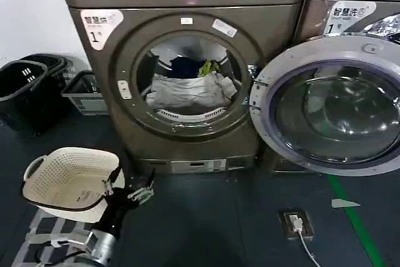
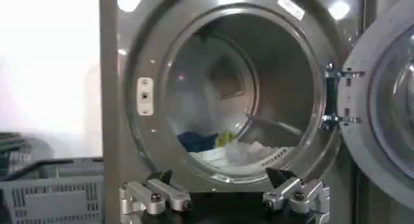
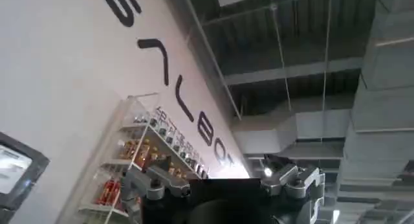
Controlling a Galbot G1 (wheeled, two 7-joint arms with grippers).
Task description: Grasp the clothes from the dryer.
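Clothes [image 1: 190, 89] are lying inside the open dryer [image 1: 125, 35], untouched.
Left claw [image 1: 132, 190], fingers apart, is hanging low before the porthole, beside a basket [image 1: 47, 182]; right claw [image 3: 226, 180], also spread, is pointing at a ceiling.

— What does the dryer [image 1: 187, 85] look like?
— A big bronze-grey front-loader with a dark ring around its wide round porthole and a white "1" label at its upper left corner. Its door [image 1: 334, 104] is swung fully open to the right, glass facing outward.
— And the clothes [image 1: 190, 89]?
— A soft heap low in the drum: whitish-grey cloth spread across the front by the porthole lip, with a dark navy piece [image 1: 185, 65] and a small yellow-green piece [image 1: 209, 67] behind it.
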